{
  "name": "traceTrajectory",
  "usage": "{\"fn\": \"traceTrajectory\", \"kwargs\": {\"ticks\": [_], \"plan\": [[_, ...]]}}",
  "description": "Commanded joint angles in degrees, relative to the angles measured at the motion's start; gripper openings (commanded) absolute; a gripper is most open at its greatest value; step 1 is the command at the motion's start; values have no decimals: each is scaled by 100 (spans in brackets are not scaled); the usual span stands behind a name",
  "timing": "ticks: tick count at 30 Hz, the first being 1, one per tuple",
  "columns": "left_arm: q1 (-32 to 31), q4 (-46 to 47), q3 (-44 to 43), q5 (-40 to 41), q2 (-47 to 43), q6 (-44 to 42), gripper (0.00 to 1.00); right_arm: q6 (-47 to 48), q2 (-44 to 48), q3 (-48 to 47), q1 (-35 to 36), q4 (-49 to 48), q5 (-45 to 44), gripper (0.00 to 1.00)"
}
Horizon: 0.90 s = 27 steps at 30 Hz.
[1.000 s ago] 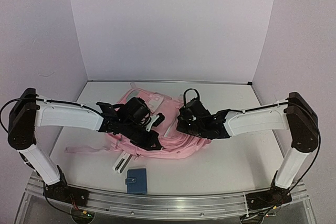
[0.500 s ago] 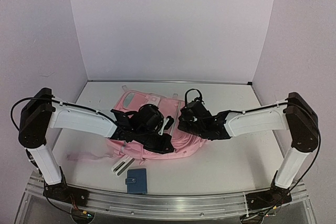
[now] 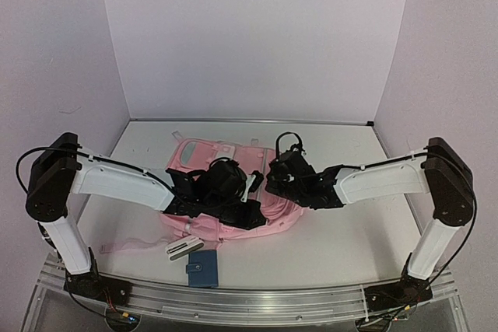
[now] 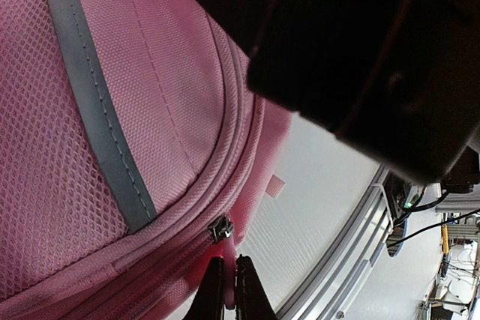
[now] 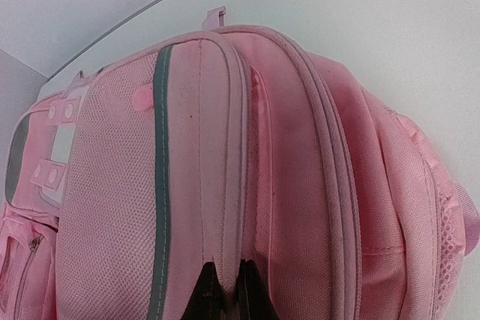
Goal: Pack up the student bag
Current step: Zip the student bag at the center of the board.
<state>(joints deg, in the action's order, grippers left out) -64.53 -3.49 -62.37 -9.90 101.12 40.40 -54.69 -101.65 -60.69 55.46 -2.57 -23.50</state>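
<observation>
The student bag [image 3: 204,153] lies flat in the middle of the table, pink with grey trim. In the left wrist view its zipper track runs along the bag [image 4: 112,110] to a metal slider [image 4: 220,228]. My left gripper [image 4: 229,279] is shut on the pink pull tab hanging from that slider, at the bag's near right side [image 3: 250,215]. My right gripper [image 5: 223,279] is shut on a raised ridge of the bag's fabric [image 5: 300,185] beside a pocket seam, at the bag's right edge [image 3: 271,184].
A small blue wallet [image 3: 203,268] lies near the front edge, with a white and grey flat item [image 3: 184,249] just behind it. A loose pink strap [image 3: 124,245] trails left. The metal rail [image 3: 257,301] runs along the table front.
My left arm has swung right and nearer along the bag's edge with the zipper pull in its jaws. The bag shifted slightly and the white item turned. The right gripper kept its hold.
</observation>
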Motion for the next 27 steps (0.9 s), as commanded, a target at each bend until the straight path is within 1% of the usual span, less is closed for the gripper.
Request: {"fn": "traceTrajectory", "kwargs": {"ticks": [1, 2, 4, 5, 7, 11, 13, 14, 16, 19, 22, 24, 27], "plan": [[-148, 1519, -383, -326, -209, -119, 1, -200, 246, 20, 204, -426, 419, 0], [-150, 1495, -415, -413, -177, -126, 2, -197, 261, 24, 205, -421, 409, 0], [-152, 1459, -403, -496, -227, -126, 10, -156, 334, 38, 202, -405, 378, 0], [-155, 1416, -372, -492, -291, -132, 17, -112, 391, 52, 202, -380, 366, 3], [-156, 1298, -271, -440, -501, -147, 30, 2, 520, 99, 204, -283, 358, 12], [-146, 963, 7, -262, -1074, -80, 51, 278, 827, 234, 231, 26, 483, 26], [-131, 618, 117, -122, -1390, -28, 59, 369, 1038, 335, 303, 247, 484, 33], [-118, 445, 142, -16, -1542, 0, 61, 410, 1150, 366, 346, 439, 470, 37], [-41, -290, 152, 201, -1783, 68, 65, 452, 1302, 390, 496, 784, 417, 40], [225, -1005, 273, 470, -2166, 235, 69, 436, 1476, 427, 813, 1168, 414, 45], [830, -1380, 637, 423, -2702, 500, 74, 306, 1703, 634, 1029, 1249, 636, 51], [1249, -1485, 985, 254, -3035, 719, 76, 260, 1837, 781, 1144, 1242, 774, 52], [1760, -1787, 1320, 269, -3565, 829, 80, 283, 1913, 923, 1341, 1191, 995, 52]]}}
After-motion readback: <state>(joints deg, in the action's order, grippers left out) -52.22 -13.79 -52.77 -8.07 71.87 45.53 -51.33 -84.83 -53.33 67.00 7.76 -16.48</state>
